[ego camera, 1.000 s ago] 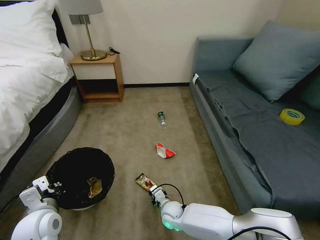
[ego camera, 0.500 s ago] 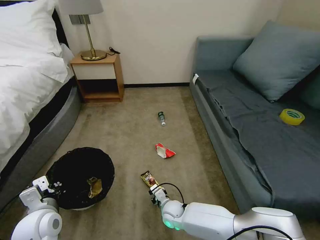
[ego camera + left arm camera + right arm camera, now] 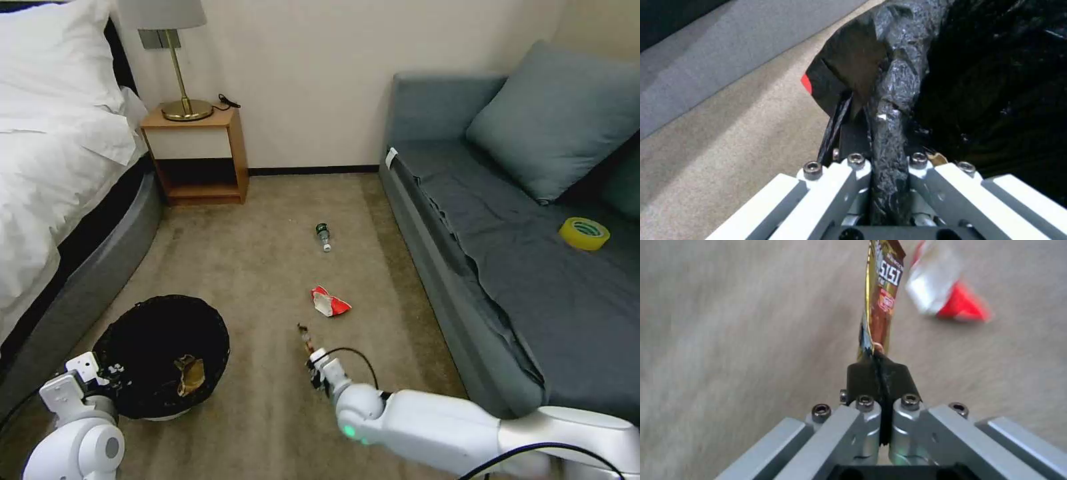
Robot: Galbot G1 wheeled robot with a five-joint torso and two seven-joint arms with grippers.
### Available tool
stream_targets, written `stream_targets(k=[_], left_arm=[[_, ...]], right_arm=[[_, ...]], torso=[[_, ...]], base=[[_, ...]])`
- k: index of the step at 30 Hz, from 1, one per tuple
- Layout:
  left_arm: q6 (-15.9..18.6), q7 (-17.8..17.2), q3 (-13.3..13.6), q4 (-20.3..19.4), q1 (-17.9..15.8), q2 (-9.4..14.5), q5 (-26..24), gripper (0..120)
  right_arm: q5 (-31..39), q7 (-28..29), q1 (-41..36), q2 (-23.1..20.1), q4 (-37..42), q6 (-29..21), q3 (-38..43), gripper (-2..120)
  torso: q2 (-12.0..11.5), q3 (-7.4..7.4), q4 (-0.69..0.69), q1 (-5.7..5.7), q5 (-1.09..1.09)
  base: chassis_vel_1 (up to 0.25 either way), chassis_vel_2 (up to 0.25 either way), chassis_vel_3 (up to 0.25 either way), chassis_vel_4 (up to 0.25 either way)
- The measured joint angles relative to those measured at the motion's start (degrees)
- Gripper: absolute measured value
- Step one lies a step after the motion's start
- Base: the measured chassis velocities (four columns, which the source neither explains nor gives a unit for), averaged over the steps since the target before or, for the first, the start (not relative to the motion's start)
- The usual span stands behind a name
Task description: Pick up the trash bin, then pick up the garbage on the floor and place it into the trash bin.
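The trash bin (image 3: 160, 353), white with a black bag, hangs at the lower left with crumpled tan paper (image 3: 189, 373) inside. My left gripper (image 3: 100, 373) is shut on its bag-covered rim (image 3: 889, 100). My right gripper (image 3: 313, 357) is shut on the end of a gold-brown snack wrapper (image 3: 305, 335), lifted off the carpet; the right wrist view shows the wrapper (image 3: 880, 296) pinched between the black pads (image 3: 862, 376). A red-and-white wrapper (image 3: 329, 302) lies just beyond it, and a small clear bottle (image 3: 323, 236) lies farther along the floor.
A bed (image 3: 60, 187) runs along the left, a grey sofa (image 3: 520, 253) along the right with a yellow tape roll (image 3: 584, 233) on it. A wooden nightstand (image 3: 195, 157) with a lamp stands at the far wall. Open carpet lies between them.
My right gripper has lifted the snack wrapper from lying flat on the carpet and carried it forward and slightly right. The bin and left gripper have stayed put.
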Motion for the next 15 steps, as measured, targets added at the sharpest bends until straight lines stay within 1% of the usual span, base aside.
stream_targets(k=[1,2,3,5,6,7,8,9,11,12,13,15], left_arm=[[0.00,0.00,0.08,0.00,0.00,0.03,-0.03,3],[0.00,0.00,0.28,0.00,0.02,0.13,-0.09,3],[0.00,0.00,0.28,0.00,0.02,0.13,-0.09,3],[0.00,0.00,0.48,0.00,0.01,0.20,-0.34,3],[0.00,0.00,0.75,0.00,0.02,0.30,-0.62,3],[0.00,-0.02,0.92,0.00,0.02,0.34,-0.69,3],[0.00,-0.02,0.92,0.00,0.02,0.34,-0.69,3],[0.00,-0.04,1.07,0.00,0.04,0.36,-0.71,3],[0.00,-0.06,1.55,0.00,0.05,0.31,-0.73,3],[0.00,-0.08,1.95,0.00,0.04,0.24,-0.70,3],[0.00,-0.08,1.95,0.00,0.04,0.24,-0.70,3],[0.00,-0.17,2.53,-0.04,0.04,0.07,-0.60,3]], right_arm=[[0.27,0.09,0.28,-0.79,1.46,-0.24,0.62,0],[1.49,0.45,1.24,-2.76,6.43,-1.10,2.32,0],[1.49,0.45,1.24,-2.76,6.43,-1.10,2.32,0],[2.73,0.63,2.29,-3.89,11.03,-1.78,4.04,0],[4.85,0.74,3.86,-4.50,16.52,-2.61,6.22,0],[6.40,0.85,4.72,-4.38,18.84,-3.01,7.19,0],[6.40,0.85,4.72,-4.38,18.84,-3.01,7.19,0],[7.93,1.18,5.52,-4.02,20.48,-3.31,7.90,0],[11.56,2.02,7.66,-1.56,23.53,-3.57,8.84,0],[13.23,2.62,9.17,1.20,24.47,-3.35,8.76,0],[13.23,2.62,9.17,1.20,24.47,-3.35,8.76,0],[15.09,3.28,11.13,6.76,24.97,-2.87,7.30,0]], torso=[[0.00,0.00,0.00,0.00,0.00],[0.00,0.00,-0.02,0.00,0.00],[0.00,0.00,-0.02,0.00,0.00],[0.00,0.00,-0.01,0.00,0.00],[0.00,0.00,-0.01,0.00,-0.01],[0.00,0.00,0.00,0.00,-0.01],[0.00,0.00,0.00,0.00,-0.01],[0.00,0.00,0.00,0.00,-0.01],[0.00,0.00,-0.01,0.00,-0.01],[0.00,0.00,0.00,0.00,-0.01],[0.00,0.00,0.00,0.00,-0.01],[0.00,0.00,0.03,0.00,-0.02]], base=[[0.000,0.000,0.000,0.000],[0.000,0.000,0.000,0.000],[0.000,0.000,0.000,0.000],[0.000,0.000,0.000,0.000],[0.000,0.000,0.000,0.000],[0.000,0.000,0.000,0.000],[0.000,0.000,0.000,0.000],[0.000,0.000,0.000,0.000],[0.000,0.000,0.000,0.000],[0.000,0.000,0.000,0.000],[0.000,0.000,0.000,0.000],[0.000,0.000,0.000,0.000]])
